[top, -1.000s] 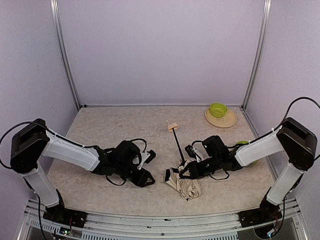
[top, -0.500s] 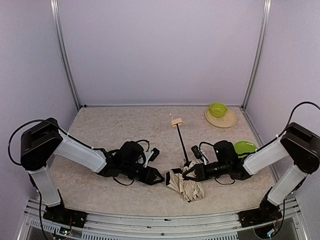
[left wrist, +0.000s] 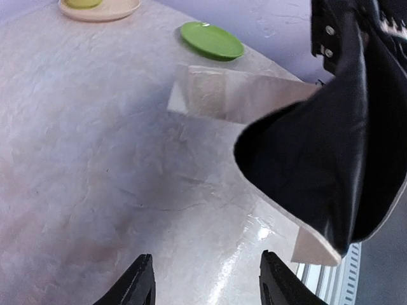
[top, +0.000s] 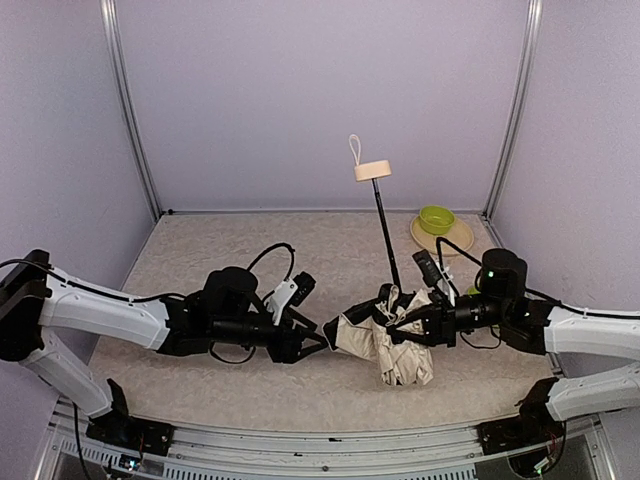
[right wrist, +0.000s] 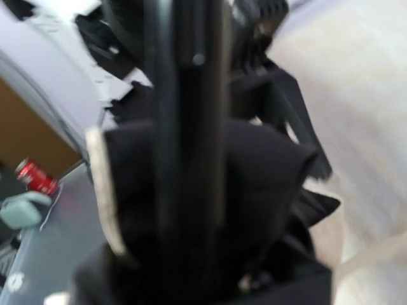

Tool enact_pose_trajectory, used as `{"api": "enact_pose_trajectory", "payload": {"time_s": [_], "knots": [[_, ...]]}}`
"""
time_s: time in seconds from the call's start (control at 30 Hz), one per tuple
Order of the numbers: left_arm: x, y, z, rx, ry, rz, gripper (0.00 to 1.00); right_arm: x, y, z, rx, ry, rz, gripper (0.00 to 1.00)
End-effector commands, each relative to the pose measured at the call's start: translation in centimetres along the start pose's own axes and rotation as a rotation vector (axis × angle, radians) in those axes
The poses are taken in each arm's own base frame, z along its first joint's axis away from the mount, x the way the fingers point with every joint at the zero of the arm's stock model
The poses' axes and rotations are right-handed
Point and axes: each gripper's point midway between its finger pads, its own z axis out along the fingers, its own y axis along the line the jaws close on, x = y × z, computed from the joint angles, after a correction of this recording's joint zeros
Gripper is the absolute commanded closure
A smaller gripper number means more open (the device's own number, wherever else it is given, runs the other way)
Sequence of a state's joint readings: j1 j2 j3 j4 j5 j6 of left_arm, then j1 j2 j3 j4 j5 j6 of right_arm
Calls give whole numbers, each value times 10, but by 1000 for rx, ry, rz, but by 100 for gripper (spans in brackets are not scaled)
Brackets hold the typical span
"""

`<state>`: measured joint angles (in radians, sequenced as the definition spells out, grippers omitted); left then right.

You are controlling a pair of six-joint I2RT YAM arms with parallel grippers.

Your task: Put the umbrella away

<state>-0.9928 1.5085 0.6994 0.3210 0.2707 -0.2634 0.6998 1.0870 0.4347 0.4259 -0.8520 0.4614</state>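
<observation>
The umbrella [top: 385,342] hangs as a bunched cream bundle just above the table's near middle. Its thin black shaft [top: 386,232] rises nearly upright to the beige handle [top: 372,171] with its strap loop. My right gripper [top: 405,322] comes in from the right and is shut on the umbrella at the foot of the shaft. In the right wrist view the black lining and shaft [right wrist: 191,159] fill the frame and hide the fingers. My left gripper [top: 318,337] is open right beside the canopy's left edge. In its wrist view its gripper [left wrist: 208,283] holds nothing, with the black lining [left wrist: 331,146] up right.
A green bowl [top: 437,219] sits on a beige plate [top: 457,241] at the back right. A flat green plate [left wrist: 212,40] lies right of the umbrella, mostly hidden behind the right arm from above. Metal frame posts stand at the back corners. The table's front rail [top: 320,442] runs below.
The right gripper has lifted the umbrella and drawn it right, swinging the shaft upright so the handle rose high. The left arm reached right to the canopy and its jaws widened.
</observation>
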Motion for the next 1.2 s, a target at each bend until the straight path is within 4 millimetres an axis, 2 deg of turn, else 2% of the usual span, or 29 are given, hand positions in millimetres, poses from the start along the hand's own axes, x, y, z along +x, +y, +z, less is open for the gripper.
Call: {"api": "enact_pose_trajectory", "payload": {"time_s": [0.0, 0.1, 0.2, 0.23, 0.33, 0.4, 0.53, 0.63, 0.73, 0.87, 1.0, 1.17], "knots": [[-20, -14, -10, -6, -104, 180, 45, -15, 37, -12, -100, 31, -132, 100], [-15, -7, -13, -1, -129, 177, 46, -29, 62, -19, -177, 11, -159, 100], [-14, -27, -7, 58, -146, 274, 41, -39, 87, -27, -270, -8, -206, 100], [-21, -38, -9, 85, -186, 322, 38, -41, 92, -29, -286, -8, -219, 100], [-63, -74, -36, 151, -391, 471, 33, -45, 103, -32, -313, 16, -271, 100], [-86, -88, -52, 167, -480, 560, 30, -48, 112, -35, -337, 31, -316, 100], [-115, -92, -58, 147, -495, 687, 28, -61, 136, -45, -407, 61, -439, 100], [-133, -99, -66, 221, -503, 732, 30, -66, 147, -49, -453, 94, -526, 100], [-134, -113, -69, 292, -470, 795, 35, -74, 157, -52, -506, 94, -585, 100], [-126, -136, -69, 327, -425, 875, 34, -75, 168, -59, -565, 97, -628, 100], [-135, -156, -71, 334, -424, 868, 33, -74, 168, -59, -559, 119, -616, 100], [-140, -163, -52, 285, -424, 844, 52, -73, 172, -62, -571, 105, -619, 100]]}}
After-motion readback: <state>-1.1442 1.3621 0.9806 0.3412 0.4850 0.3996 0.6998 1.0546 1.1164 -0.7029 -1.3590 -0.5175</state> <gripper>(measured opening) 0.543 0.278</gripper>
